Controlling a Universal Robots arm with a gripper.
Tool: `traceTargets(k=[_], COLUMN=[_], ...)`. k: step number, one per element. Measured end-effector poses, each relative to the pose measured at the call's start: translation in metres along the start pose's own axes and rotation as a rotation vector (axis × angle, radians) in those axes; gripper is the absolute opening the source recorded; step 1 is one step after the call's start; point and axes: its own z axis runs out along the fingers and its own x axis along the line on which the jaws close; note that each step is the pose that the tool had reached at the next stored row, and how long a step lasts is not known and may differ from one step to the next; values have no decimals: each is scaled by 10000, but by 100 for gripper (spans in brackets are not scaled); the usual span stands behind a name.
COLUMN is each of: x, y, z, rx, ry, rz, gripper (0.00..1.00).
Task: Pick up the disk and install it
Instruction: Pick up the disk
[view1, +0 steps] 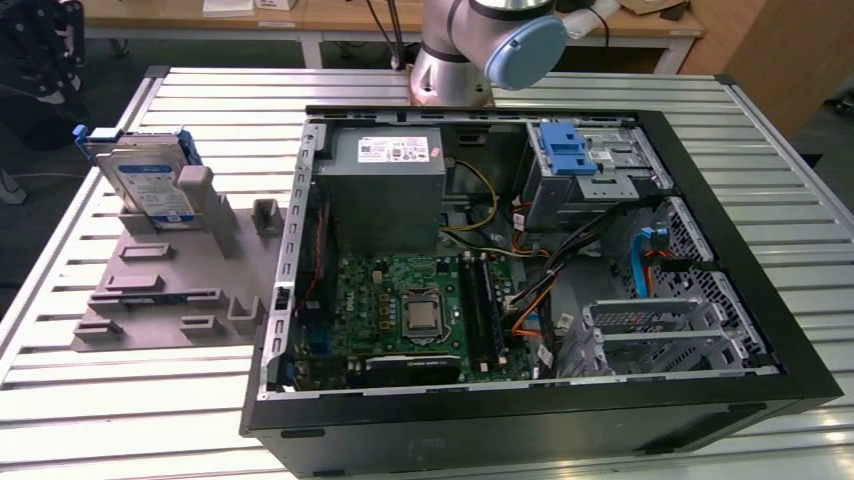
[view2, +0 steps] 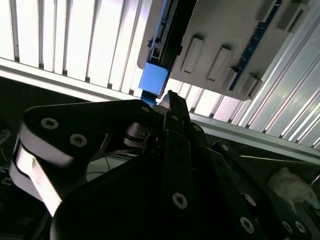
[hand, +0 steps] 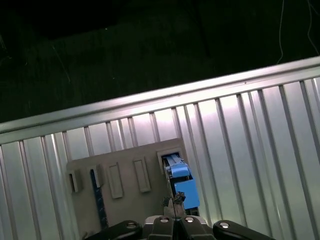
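- Disk (view1: 143, 178) stands on edge in grey holder (view1: 174, 300), near the worktop (view1: 80, 400) corner at exterior view's left, well apart from open case (view1: 534, 430).
- Hand (hand: 175, 201): tips pressed together, holding nothing.
- In first wrist view, disk's blue end lies just beyond the tips, with its thin edge running straight away from them.
- Hard to tell: hand's height over disk; label and flat faces turned away in both wrist views.

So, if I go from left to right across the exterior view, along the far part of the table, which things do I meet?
Disk → grey metal box → blue latch.
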Motion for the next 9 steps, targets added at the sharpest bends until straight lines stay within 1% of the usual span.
traceTargets(k=[9], x=[2], y=[0], z=[3], rx=[94], ry=[5], rz=[-892], gripper=[11])
